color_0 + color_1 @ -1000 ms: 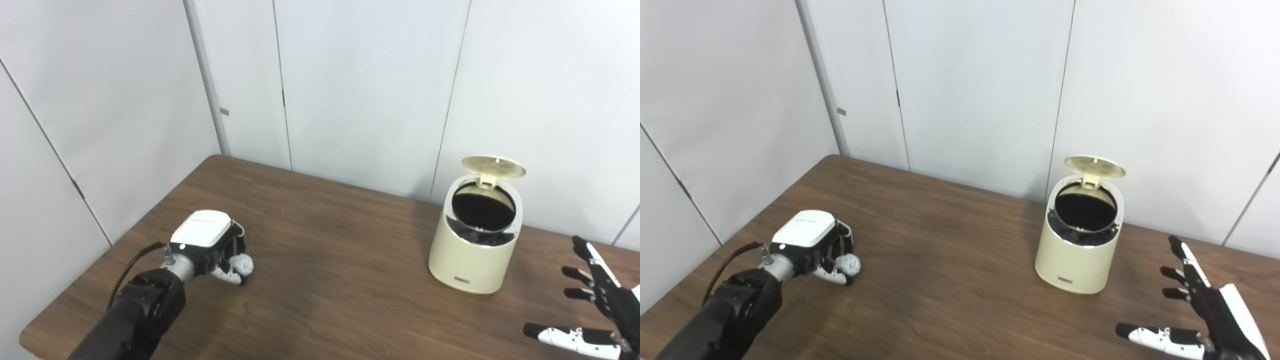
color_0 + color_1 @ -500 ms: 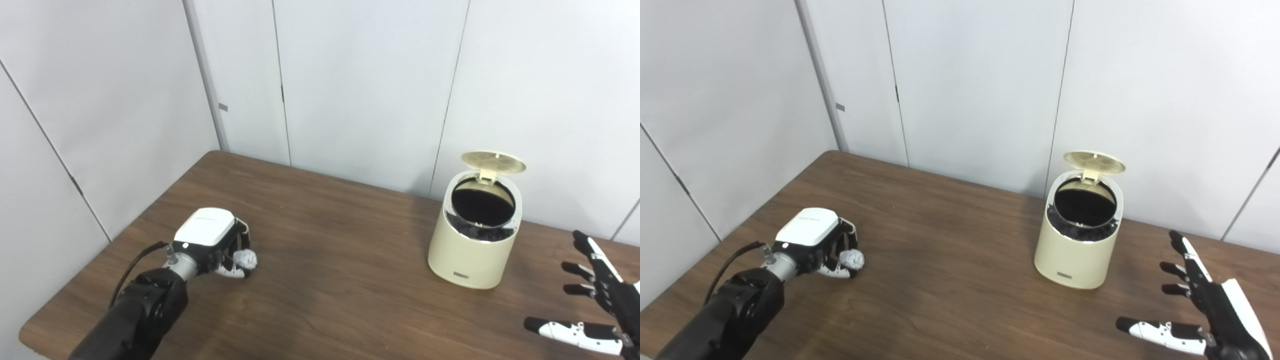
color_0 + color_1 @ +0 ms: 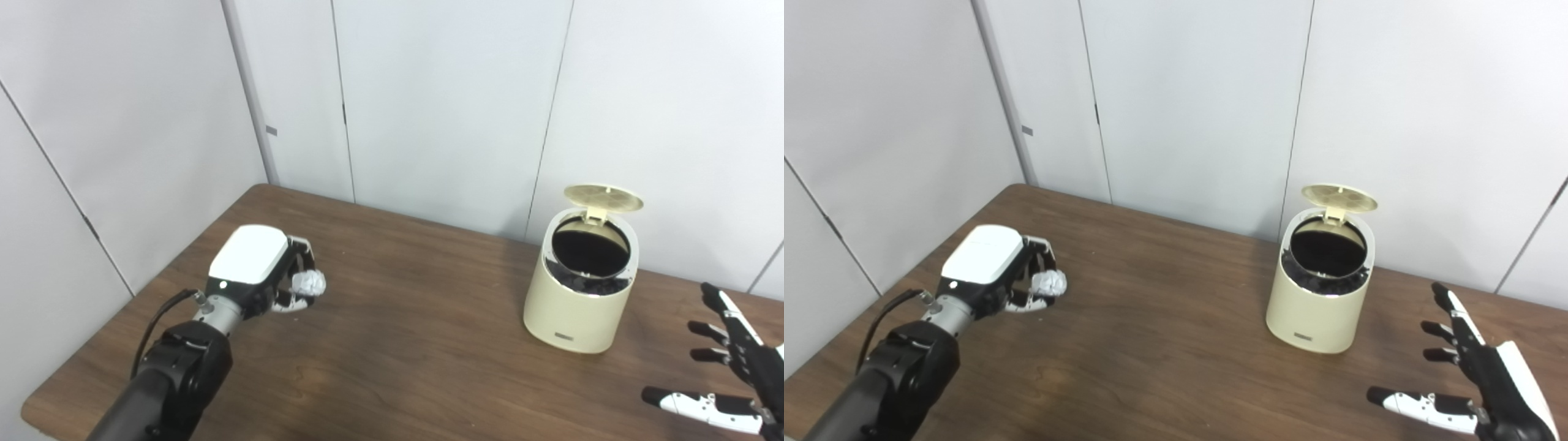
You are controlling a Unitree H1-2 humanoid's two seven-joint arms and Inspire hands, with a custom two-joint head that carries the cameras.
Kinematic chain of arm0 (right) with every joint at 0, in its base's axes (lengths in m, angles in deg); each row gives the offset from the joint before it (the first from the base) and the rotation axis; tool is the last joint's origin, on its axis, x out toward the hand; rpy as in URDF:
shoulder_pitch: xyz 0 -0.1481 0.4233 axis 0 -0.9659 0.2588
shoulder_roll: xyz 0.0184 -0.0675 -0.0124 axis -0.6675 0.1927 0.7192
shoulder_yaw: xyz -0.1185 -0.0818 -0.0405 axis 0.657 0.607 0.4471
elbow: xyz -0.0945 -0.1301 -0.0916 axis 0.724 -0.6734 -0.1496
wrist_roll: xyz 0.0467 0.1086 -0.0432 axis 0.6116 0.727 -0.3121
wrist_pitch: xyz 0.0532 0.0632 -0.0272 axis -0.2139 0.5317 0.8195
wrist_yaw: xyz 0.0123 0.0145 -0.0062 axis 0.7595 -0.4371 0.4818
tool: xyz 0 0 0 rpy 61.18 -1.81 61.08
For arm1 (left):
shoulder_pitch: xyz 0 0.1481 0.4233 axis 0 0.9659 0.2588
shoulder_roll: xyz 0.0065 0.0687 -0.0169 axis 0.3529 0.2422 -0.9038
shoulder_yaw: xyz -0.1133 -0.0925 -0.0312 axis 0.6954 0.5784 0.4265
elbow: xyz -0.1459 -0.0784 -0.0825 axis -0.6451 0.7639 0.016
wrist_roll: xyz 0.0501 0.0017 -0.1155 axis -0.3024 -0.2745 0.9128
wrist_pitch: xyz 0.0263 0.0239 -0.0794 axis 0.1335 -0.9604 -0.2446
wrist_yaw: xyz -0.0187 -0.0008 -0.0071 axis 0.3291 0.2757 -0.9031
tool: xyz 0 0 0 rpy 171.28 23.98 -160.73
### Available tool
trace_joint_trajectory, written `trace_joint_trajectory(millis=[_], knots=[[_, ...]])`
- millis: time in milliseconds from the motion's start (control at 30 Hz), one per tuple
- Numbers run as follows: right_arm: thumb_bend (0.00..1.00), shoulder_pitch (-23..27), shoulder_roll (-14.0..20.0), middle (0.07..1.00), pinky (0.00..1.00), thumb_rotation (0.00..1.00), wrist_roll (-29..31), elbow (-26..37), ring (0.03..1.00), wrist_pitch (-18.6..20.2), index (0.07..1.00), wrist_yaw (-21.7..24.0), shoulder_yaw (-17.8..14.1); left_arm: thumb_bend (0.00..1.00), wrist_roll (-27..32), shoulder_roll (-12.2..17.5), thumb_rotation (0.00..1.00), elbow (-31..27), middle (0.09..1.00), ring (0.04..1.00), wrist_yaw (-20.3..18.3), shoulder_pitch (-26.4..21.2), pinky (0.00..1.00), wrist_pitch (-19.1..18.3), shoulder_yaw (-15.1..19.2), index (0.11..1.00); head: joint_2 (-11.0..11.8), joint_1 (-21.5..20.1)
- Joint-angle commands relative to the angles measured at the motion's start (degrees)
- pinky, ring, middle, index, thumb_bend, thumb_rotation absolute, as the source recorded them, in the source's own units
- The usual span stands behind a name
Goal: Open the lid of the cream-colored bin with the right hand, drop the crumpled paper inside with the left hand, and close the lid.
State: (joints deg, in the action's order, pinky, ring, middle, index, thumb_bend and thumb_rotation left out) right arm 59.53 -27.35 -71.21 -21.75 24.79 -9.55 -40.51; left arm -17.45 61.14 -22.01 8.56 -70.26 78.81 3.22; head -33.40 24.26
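Crumpled paper (image 3: pixel 308 283) sitting clamped in left hand (image 3: pixel 263 272) above desk (image 3: pixel 398 343); bin (image 3: pixel 579 300) standing lid (image 3: pixel 603 197) up; right hand (image 3: pixel 1470 383) hovering, fingers splayed

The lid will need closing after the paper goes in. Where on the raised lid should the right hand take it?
Judging by its pose, the lid is best taken at its free front rim, from above: it is hinged at the back of the bin and stands tipped up. The right hand waits open beside it.
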Motion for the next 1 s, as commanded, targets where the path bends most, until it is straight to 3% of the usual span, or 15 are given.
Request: trace_joint_trajectory(millis=[0, 167, 233, 333, 433, 567, 767, 967], knots=[[0.72, 2.1, 0.4, 0.974, 0.72, 0.13, -0.2, 0.5, 0.857, -1.4, 0.964, -1.0, -0.4, 0.50, -1.4, 0.5, 0.00, -2.6, 0.495, 0.407, 3.5, -2.5, 0.21, 0.9, 1.6, 0.486, 0.1, -0.3], [0.73, 2.1, 0.2, 0.964, 0.71, 0.13, -0.5, -0.1, 0.853, -1.8, 0.960, -1.3, -0.4, 0.50, -2.4, -1.9, 0.00, -5.3, 0.496, 0.404, 5.3, -4.2, 0.19, 1.5, 2.0, 0.486, 0.3, -0.9], [0.73, 2.1, 0.3, 0.963, 0.72, 0.12, -0.8, -0.6, 0.853, -2.1, 0.959, -1.5, -0.3, 0.52, -2.6, -2.8, 0.00, -6.5, 0.478, 0.267, 5.4, -5.2, 0.17, 1.8, 1.8, 0.485, 0.5, -1.3], [0.74, 2.2, 0.2, 0.959, 0.72, 0.11, -0.9, -1.3, 0.852, -2.7, 0.956, -1.9, -0.3, 0.52, -2.3, -4.6, 0.00, -7.9, 0.473, 0.219, 6.8, -7.3, 0.16, 3.9, 0.9, 0.483, 0.9, -1.8], [0.75, 2.2, 0.1, 0.964, 0.72, 0.13, -0.6, -2.1, 0.853, -3.5, 0.953, -2.2, -0.5, 0.52, -2.6, -6.6, 0.00, -8.9, 0.409, 0.277, 7.2, -9.4, 0.22, 4.5, 0.2, 0.511, 1.6, -2.8], [0.75, 2.0, 0.3, 0.966, 0.73, 0.16, -0.3, -3.6, 0.856, -5.0, 0.957, -2.8, -0.7, 0.50, -2.1, -9.6, 0.00, -8.8, 0.461, 0.354, 7.0, -13.3, 0.29, 6.0, -1.6, 0.537, 2.7, -4.0], [0.76, 1.6, 0.1, 0.955, 0.70, 0.17, -0.2, -4.5, 0.843, -6.7, 0.950, -4.0, -0.9, 0.49, -1.3, -13.3, 0.00, -6.1, 0.456, 0.341, 7.0, -18.4, 0.26, 8.1, -4.6, 0.552, 3.7, -6.1], [0.77, 1.0, 0.2, 0.946, 0.71, 0.17, -0.2, -5.8, 0.838, -8.9, 0.945, -5.1, -0.9, 0.50, -3.6, -16.0, 0.00, -2.9, 0.470, 0.373, 6.0, -23.4, 0.33, 9.0, -8.7, 0.548, 4.7, -10.3]])
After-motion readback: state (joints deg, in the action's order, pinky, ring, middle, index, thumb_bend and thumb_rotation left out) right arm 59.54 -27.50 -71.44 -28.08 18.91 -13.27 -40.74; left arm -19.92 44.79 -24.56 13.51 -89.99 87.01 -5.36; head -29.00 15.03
